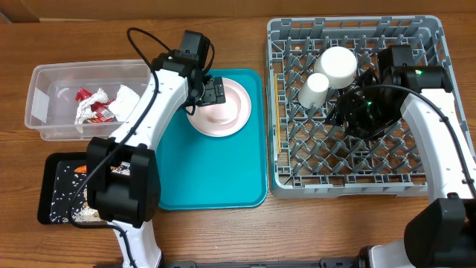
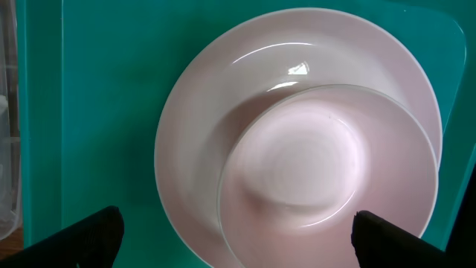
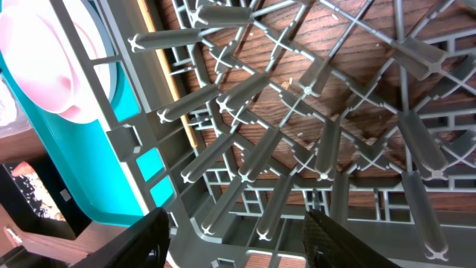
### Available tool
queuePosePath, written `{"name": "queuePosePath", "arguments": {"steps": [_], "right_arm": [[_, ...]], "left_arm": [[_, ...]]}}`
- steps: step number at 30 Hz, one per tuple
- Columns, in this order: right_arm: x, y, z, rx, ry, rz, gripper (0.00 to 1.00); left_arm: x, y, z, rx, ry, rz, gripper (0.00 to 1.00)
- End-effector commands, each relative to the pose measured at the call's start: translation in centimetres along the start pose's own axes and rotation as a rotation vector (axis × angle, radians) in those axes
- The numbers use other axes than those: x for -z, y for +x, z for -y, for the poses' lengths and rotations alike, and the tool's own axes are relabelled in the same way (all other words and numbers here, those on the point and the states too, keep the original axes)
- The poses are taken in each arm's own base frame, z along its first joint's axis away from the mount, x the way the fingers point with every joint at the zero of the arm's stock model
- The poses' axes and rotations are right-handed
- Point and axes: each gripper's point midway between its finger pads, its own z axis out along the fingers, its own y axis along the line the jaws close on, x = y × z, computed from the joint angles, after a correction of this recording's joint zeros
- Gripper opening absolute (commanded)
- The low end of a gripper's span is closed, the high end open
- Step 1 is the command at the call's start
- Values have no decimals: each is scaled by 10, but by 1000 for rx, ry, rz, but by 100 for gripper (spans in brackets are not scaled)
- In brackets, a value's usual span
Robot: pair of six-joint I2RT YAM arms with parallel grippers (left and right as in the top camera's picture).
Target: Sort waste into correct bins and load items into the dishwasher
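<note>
The left pincer (image 2: 238, 234) is seen spread to its widest, with nothing between its fingertips (image 2: 95, 232). It hangs directly above the stacked dishes, and no contact can be made out. In the left wrist view, a small bowl (image 2: 327, 160) is seen resting on the wide plate (image 2: 216, 141), set off centre towards 4 o'clock. Both are round, so no long axis has to be matched by the jaws.

In the overhead view, the plate lies at the 1 o'clock corner of the teal tray (image 1: 208, 175). The dish rack (image 1: 349, 186) stands at 3 o'clock from it, just beside the tray on the worktop. The left arm is clearly the nearer to this stack, so the pickup is judged to be its job.

The right pincer (image 3: 238, 240) is held partly open and empty, low over the rack's pegs. A second bowl (image 1: 339, 64) and a cup (image 1: 314, 89) are already set in the rack, at 11 o'clock from that pincer.

At 9 o'clock from the tray, the clear tub (image 1: 41, 112) holds a red wrapper (image 1: 93, 104) and napkins (image 1: 128, 98). Crumbs (image 1: 63, 202) are scattered in the black tray (image 1: 50, 171) at 7 o'clock.
</note>
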Motion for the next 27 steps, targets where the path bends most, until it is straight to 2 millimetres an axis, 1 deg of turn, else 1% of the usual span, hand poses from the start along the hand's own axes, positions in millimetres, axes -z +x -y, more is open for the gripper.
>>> {"name": "queuePosePath", "arguments": {"steps": [1,16,24,27], "right_arm": [[0,-1,0,0,0,3,61],[0,-1,0,1,-1,5,61],[0,-5,-2,8,-5,21,60],[0,-5,-2,8,-5,21,61]], "left_arm": [[-7,3,-3,6,-23,-11,100],[-7,1,0,7,-8,-5,100],[-7,6,20,3,91,-36,100],[-10,3,25,-11,87,-13,97]]}}
